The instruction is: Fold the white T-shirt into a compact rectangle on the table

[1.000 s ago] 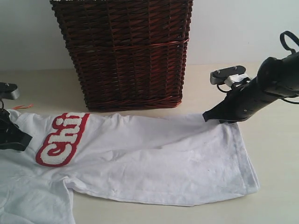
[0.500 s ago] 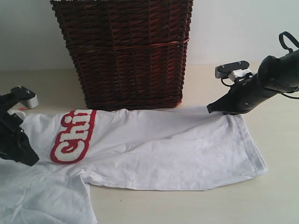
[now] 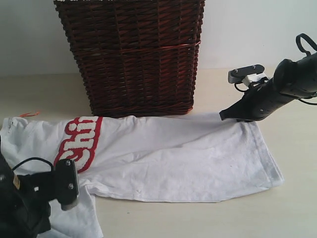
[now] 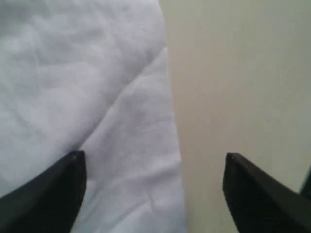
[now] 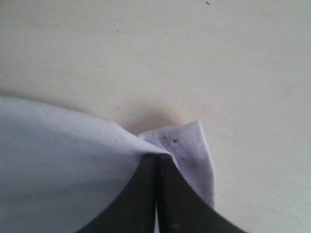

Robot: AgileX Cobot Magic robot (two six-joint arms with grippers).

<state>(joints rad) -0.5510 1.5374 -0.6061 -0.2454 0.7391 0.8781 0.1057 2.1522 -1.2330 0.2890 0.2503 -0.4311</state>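
Across the middle of the exterior frame, the white T-shirt (image 3: 173, 158) lies flat on the desk (image 3: 297, 198). Its long axis runs from left to right, just in front of the basket (image 3: 133, 54). The red-outlined lettering (image 3: 81, 141) sits at the left end and the hem at the right, and a further flap of cloth trails off toward the lower left corner.

At the upper right corner of the shirt, the right fingers (image 3: 224, 116) are clenched on the far hem corner. The wrist view shows the two tips pressed together, with a small peak of cloth pinched between them and bare desk beyond.

In the lower left of the frame, the left fingers (image 4: 48, 199) stand spread wide and hold nothing. They hover over the shirt's edge, with cloth beneath one tip and bare desk beneath the other, so the edge passes under the gap between them.

The relation that matters here is that each arm is nearer one end of the long axis: the left arm is by the lettering end, the right by the hem. The hem end is gripped and the lettering end is loose. I judge that any lengthwise fold needs the left fingers to drop straight down onto the edge below them.

The basket's top is cut off by the upper frame, so whatever is inside cannot be seen.
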